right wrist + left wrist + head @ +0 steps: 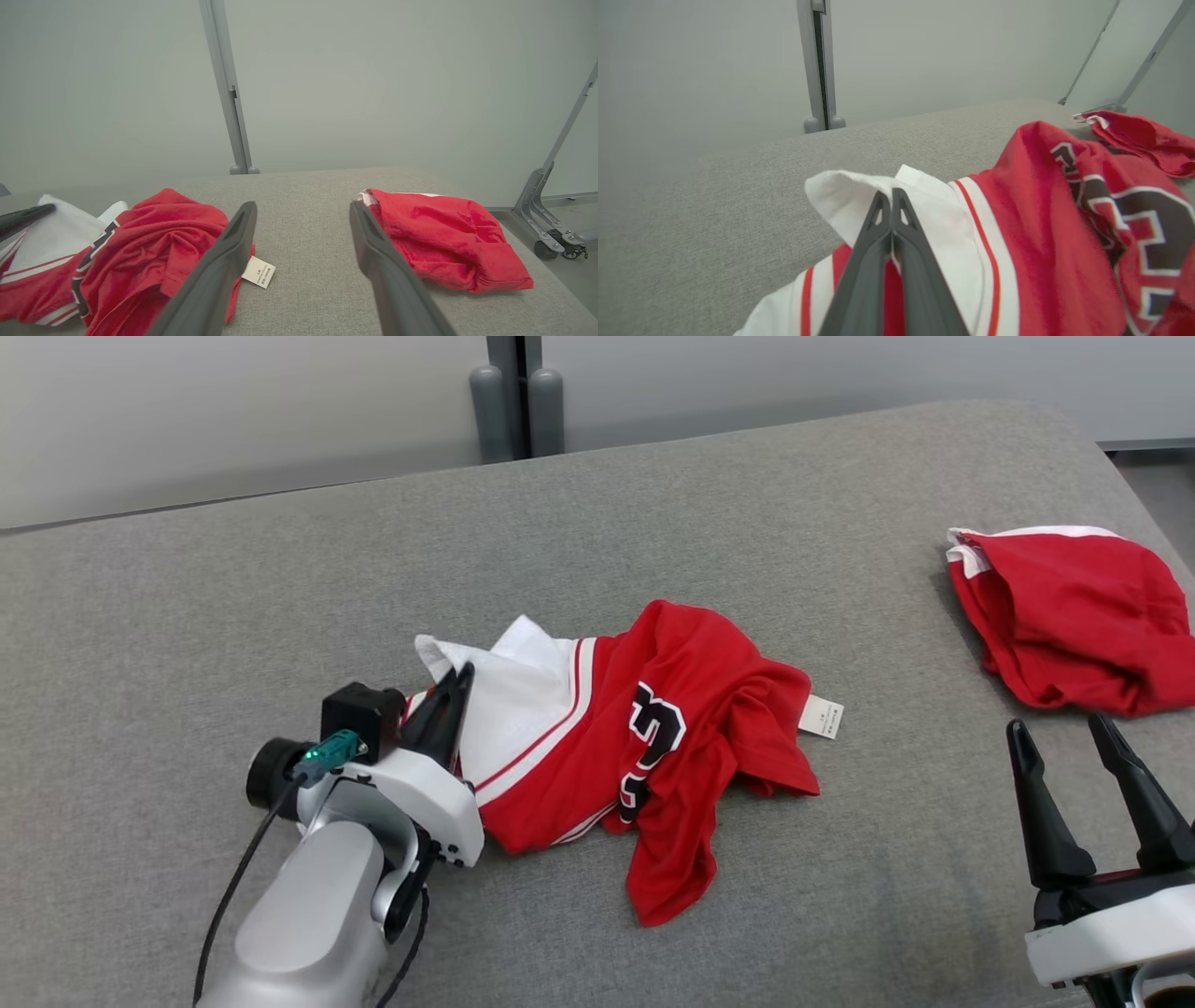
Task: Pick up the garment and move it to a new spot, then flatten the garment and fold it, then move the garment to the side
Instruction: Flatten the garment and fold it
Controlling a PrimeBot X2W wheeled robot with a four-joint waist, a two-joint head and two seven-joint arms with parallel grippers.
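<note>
Grey woven fabric covers the bench [280, 569], backed by pale wall panels and a grey post [513, 401]. The garment [597, 756], a red and white jersey, lies crumpled mid-bench, neither flattened nor folded. The left hand [450, 695] is closed, pinching its white panel. The right hand [1057, 726] stands wide and empty, near a separate red bundle [1064, 616]. Assessment: pick-up barely begun, all later steps outstanding.

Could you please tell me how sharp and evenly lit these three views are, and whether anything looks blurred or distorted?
Head view: soft, even light, no glare, the jersey sharp. Left wrist view: the lettering at the right is blurred, and the grey surface's far edge bows. Right wrist view: the right end effector blurs near the lens; the label is fairly crisp.
</note>
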